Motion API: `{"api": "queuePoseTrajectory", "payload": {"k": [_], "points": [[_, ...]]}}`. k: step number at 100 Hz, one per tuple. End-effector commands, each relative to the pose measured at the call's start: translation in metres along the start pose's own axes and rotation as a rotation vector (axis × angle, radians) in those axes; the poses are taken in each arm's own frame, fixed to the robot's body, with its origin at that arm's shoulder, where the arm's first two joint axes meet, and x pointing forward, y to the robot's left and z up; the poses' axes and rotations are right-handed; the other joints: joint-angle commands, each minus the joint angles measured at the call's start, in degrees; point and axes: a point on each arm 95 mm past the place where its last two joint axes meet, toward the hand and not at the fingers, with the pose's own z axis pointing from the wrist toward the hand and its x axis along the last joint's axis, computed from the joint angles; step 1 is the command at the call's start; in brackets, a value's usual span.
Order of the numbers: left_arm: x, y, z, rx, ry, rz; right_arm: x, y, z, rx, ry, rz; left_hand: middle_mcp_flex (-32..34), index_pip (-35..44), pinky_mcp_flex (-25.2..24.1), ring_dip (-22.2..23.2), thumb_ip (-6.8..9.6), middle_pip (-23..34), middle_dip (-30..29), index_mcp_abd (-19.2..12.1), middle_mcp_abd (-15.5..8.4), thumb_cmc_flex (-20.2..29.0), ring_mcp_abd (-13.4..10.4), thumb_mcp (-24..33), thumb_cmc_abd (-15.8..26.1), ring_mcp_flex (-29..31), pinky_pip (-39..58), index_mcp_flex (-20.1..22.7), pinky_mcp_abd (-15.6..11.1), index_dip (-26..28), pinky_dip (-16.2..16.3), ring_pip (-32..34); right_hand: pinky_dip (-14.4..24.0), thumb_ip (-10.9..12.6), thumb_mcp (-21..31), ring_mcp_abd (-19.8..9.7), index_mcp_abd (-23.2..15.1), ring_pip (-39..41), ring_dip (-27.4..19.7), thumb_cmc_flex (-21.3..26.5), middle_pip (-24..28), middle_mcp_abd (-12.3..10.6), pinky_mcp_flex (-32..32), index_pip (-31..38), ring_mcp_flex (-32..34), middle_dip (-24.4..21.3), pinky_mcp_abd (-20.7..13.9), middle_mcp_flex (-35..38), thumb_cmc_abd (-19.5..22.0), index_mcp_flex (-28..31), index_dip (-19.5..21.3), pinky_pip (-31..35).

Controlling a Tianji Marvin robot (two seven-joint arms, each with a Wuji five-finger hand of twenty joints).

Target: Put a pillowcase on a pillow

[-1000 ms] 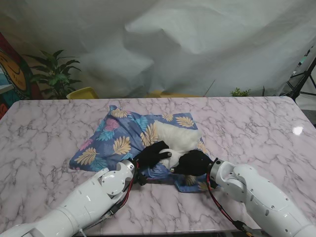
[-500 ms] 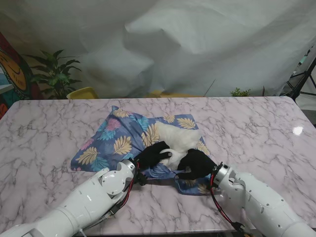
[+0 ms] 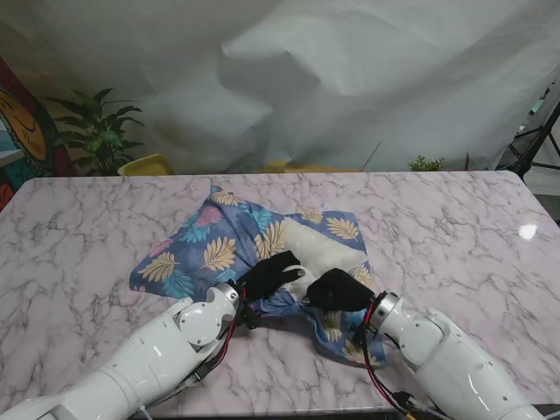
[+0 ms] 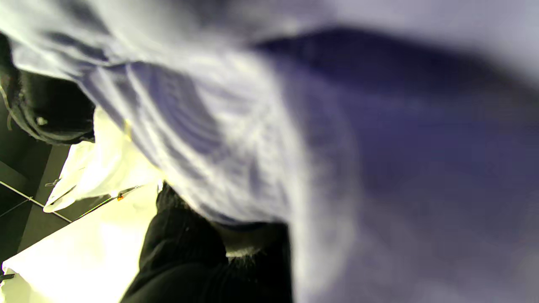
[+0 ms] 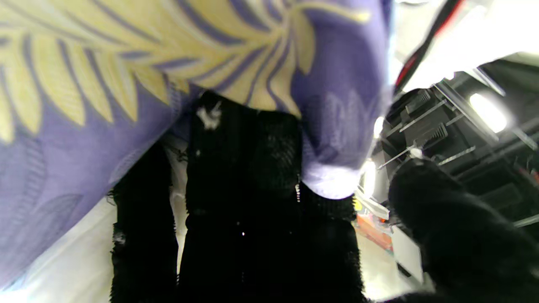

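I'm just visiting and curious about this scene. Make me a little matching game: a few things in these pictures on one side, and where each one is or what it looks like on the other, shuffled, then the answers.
Things:
1. pillowcase
2. pillow
3. potted plant
4. table

Descriptions:
A. plain white, partly showing from the fabric opening
B. grey-veined marble top
C. green, behind the far left corner of the table
D. blue with yellow and pink leaf print

Pairs: 1-D, 2-A, 3-C, 4-B

Of the black-gloved robot hands, the left robot hand grips the pillow and the right robot hand grips the pillowcase's near edge.
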Motion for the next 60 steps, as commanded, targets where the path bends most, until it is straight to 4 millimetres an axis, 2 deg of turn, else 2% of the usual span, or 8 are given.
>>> {"api": "queuePoseTrajectory", "payload": {"k": [1, 9, 15, 20, 32, 38, 54, 60], "points": [[-0.029, 0.017, -0.018, -0.052, -0.093, -0.002, 0.002, -0.010, -0.002, 0.045, -0.005, 0.021, 4.72, 4.37, -1.51, -1.39, 2.13, 3.46, 0.78, 3.03, 0.77, 5.18, 3.32, 5.61, 6.24, 1.96, -1.76, 0.23, 6.31, 2.45, -1.01, -1.92, 1.25, -1.30, -1.82, -2.12, -5.59, 9.00, 2.70, 0.79, 4.34, -1.61, 11.88, 40.03, 2.25, 3.42, -4.06, -1.12, 1.79, 1.76, 3.57, 8.06], [-0.029, 0.017, -0.018, -0.052, -0.094, -0.003, 0.001, -0.010, -0.003, 0.074, -0.032, 0.094, 4.66, 4.36, -1.56, -1.40, 2.14, 3.50, 0.79, 3.11, 0.76, 5.17, 3.27, 5.61, 6.25, 1.93, -1.79, 0.20, 6.27, 2.44, -1.02, -1.93, 2.03, -1.15, -3.46, -1.93, -2.65, 16.79, 6.61, 2.63, 8.03, 0.62, 16.92, 39.91, 2.22, 6.02, -0.81, -4.56, 2.17, -0.28, 3.81, 11.87], [-0.029, 0.017, -0.018, -0.051, -0.094, -0.002, 0.001, -0.011, -0.005, 0.098, -0.052, 0.138, 4.66, 4.37, -1.56, -1.41, 2.16, 3.55, 0.81, 3.11, 0.71, 5.21, 3.25, 5.63, 6.23, 1.91, -1.80, 0.18, 6.23, 2.46, -1.04, -1.93, 4.72, -1.10, -4.89, -2.30, -1.09, 21.49, 9.34, 3.84, 9.59, 1.67, 18.12, 39.52, 2.21, 6.92, 0.43, -6.95, 2.57, -2.04, 4.08, 15.46], [-0.029, 0.017, -0.018, -0.051, -0.093, -0.001, 0.000, -0.010, -0.006, 0.112, -0.066, 0.164, 4.61, 4.38, -1.59, -1.41, 2.14, 3.59, 0.83, 3.13, 0.72, 5.20, 3.22, 5.59, 6.13, 1.91, -1.83, 0.15, 6.17, 2.47, -1.05, -1.93, 7.45, -1.02, -6.06, -2.95, -0.37, 23.94, 11.00, 4.68, 10.35, 2.26, 19.31, 39.17, 2.22, 7.32, 0.13, -8.68, 2.85, -3.40, 4.32, 18.90], [-0.029, 0.017, -0.018, -0.051, -0.091, 0.003, -0.001, -0.008, -0.008, 0.126, -0.093, 0.206, 4.47, 4.37, -1.58, -1.41, 2.18, 3.73, 0.89, 3.20, 0.63, 5.26, 3.04, 5.65, 6.15, 1.81, -1.84, 0.05, 6.11, 2.48, -1.07, -1.91, 15.66, -0.92, -6.83, -6.49, 0.65, 32.16, 15.24, 5.80, 11.50, 2.82, 23.15, 38.66, 2.40, 7.17, -1.97, -10.51, 2.43, -5.11, 4.16, 32.48], [-0.029, 0.017, -0.018, -0.051, -0.092, 0.004, -0.001, -0.007, -0.010, 0.147, -0.114, 0.219, 4.47, 4.39, -1.58, -1.41, 2.19, 3.85, 0.94, 3.26, 0.53, 5.25, 2.99, 5.65, 6.13, 1.83, -1.83, 0.06, 6.10, 2.50, -1.07, -1.87, 18.02, -0.91, -7.12, -7.10, 0.92, 35.09, 16.48, 6.18, 11.39, 3.20, 24.15, 38.14, 2.57, 6.87, -2.01, -11.37, 2.61, -6.17, 3.83, 36.27], [-0.030, 0.017, -0.018, -0.056, -0.089, 0.008, -0.004, -0.002, -0.014, 0.203, -0.142, 0.149, 4.36, 4.42, -1.57, -1.43, 2.21, 4.04, 1.01, 3.32, 0.44, 5.26, 2.83, 5.65, 6.06, 1.83, -1.88, 0.06, 5.77, 2.52, -1.12, -1.81, 23.20, -0.88, -8.06, -11.44, -1.62, 41.35, 19.07, 5.09, 10.66, 2.15, 25.54, 36.90, 2.52, 5.20, -7.42, -11.79, 4.21, -9.19, 2.36, 42.87], [-0.030, 0.017, -0.017, -0.058, -0.088, 0.010, -0.006, -0.001, -0.015, 0.220, -0.143, 0.097, 4.40, 4.42, -1.55, -1.44, 2.24, 4.11, 1.03, 3.34, 0.43, 5.30, 2.74, 5.68, 6.03, 1.85, -1.86, 0.11, 5.70, 2.51, -1.14, -1.78, 26.49, -0.92, -6.40, -15.21, -3.34, 46.08, 21.70, 3.65, 10.09, 1.11, 26.53, 36.74, 2.59, 4.13, -13.17, -7.59, 3.45, -7.49, 1.36, 47.37]]}}
